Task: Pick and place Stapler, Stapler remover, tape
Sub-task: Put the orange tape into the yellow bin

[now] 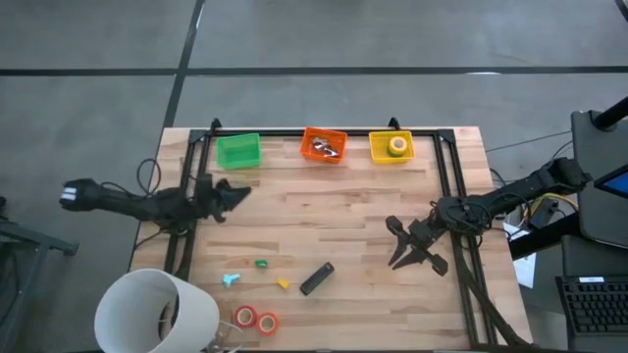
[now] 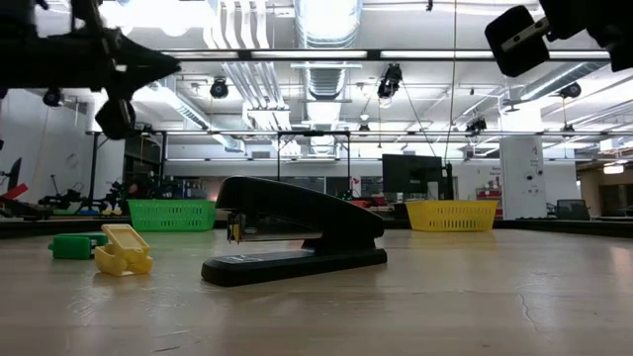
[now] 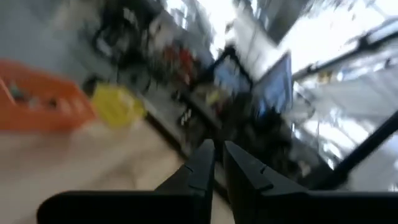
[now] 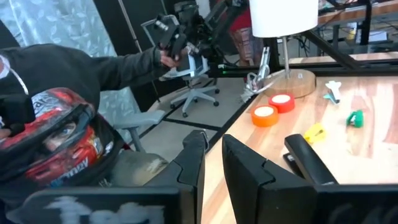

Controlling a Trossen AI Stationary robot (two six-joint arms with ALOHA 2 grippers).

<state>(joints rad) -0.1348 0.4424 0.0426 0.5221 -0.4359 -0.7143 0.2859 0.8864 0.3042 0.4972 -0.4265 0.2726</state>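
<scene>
The black stapler [image 1: 316, 278] lies flat on its base near the table's near edge, also seen in the low view [image 2: 297, 242] and the right wrist view [image 4: 309, 157]. Two red-orange tape rolls [image 1: 256, 319] [image 4: 272, 109] lie flat left of it. A yellowish ring [image 1: 397, 145] sits in the yellow bin. Small green [image 1: 261, 263], yellow [image 1: 283, 283] and teal [image 1: 231, 280] pieces lie nearby. My left gripper [image 1: 238, 192] hovers shut near the green bin [image 1: 238, 151]. My right gripper [image 1: 395, 245] [image 4: 214, 149] hangs shut above the table, right of the stapler.
An orange bin [image 1: 324, 145] holding small metal pieces stands between the green bin and the yellow bin [image 1: 392, 155] along the far edge. A white lamp [image 1: 157, 312] stands at the near left corner. A person's sleeve [image 4: 118, 65] shows beyond the near edge. A dark frame [image 1: 446, 167] borders the table.
</scene>
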